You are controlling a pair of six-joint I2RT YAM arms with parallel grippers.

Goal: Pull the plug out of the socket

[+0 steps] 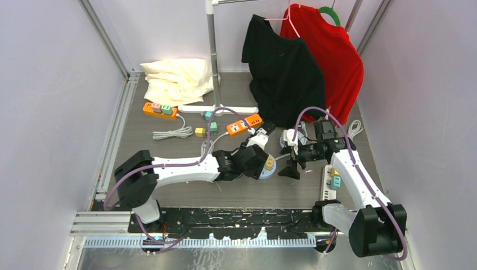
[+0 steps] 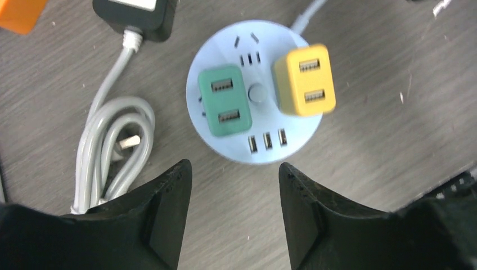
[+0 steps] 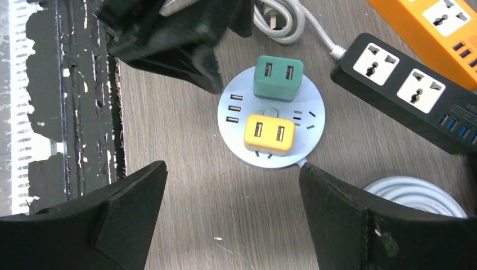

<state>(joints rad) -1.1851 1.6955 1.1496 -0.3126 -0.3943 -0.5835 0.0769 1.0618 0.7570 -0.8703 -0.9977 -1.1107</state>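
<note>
one round blue socket (image 1: pixel 269 173) lies where both arms meet in the top view. in the left wrist view, the left gripper (image 2: pixel 235 185) has its jaws apart and empty. the socket sits just past the tips and has a green plug (image 2: pixel 225 101) and a yellow plug (image 2: pixel 304 79) stuck in it. in the right wrist view, the right gripper (image 3: pixel 233 185) gapes wide and empty, and the socket is just ahead.

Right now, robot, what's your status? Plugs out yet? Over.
Left hand, right hand open, empty. Green plug and yellow plug both in the round socket. Black strip close by, not blocking.
</note>
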